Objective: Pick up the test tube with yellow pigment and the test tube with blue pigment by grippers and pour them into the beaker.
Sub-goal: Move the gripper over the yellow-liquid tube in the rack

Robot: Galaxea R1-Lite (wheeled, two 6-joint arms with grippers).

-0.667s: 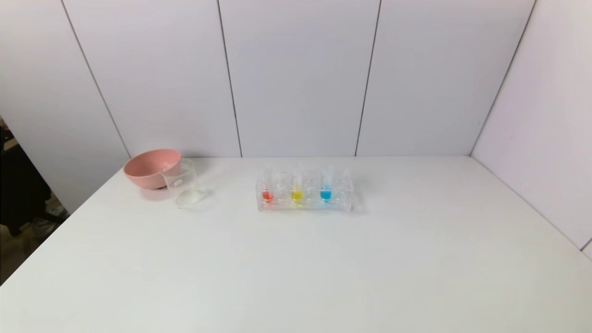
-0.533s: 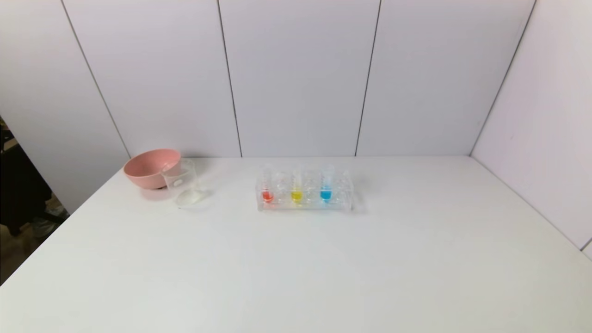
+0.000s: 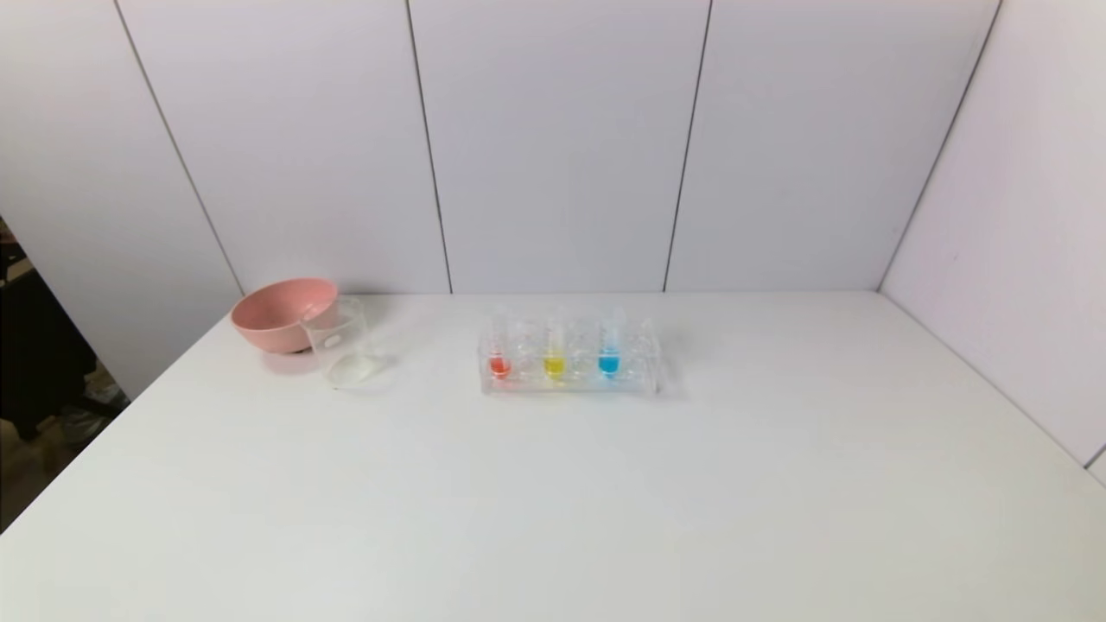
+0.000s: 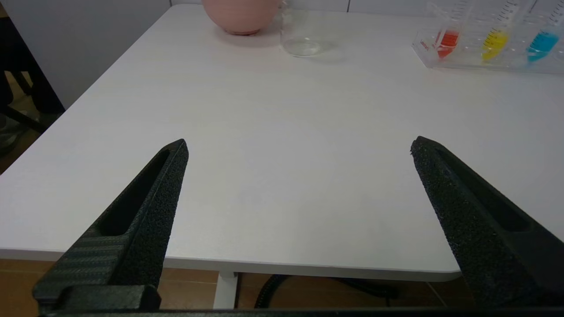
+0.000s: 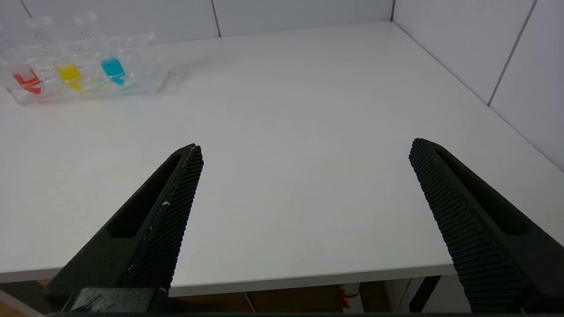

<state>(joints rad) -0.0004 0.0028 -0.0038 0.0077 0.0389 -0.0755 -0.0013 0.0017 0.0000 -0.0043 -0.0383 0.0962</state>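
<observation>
left wrist view: left gripper (image 4: pixel 299 147) fingers spread, well short of yellow tube (image 4: pixel 493 42).

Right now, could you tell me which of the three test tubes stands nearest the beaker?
The red-liquid tube, at the rack's left end, stands nearest the beaker; the yellow and blue tubes stand farther right.

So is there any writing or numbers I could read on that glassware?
Nothing can be read.
Tubes: printed scale marks up the sides, too small to read.
Beaker: a small white oval mark, no legible text.
Rack: a small red mark at one end, too blurred to read.
</observation>
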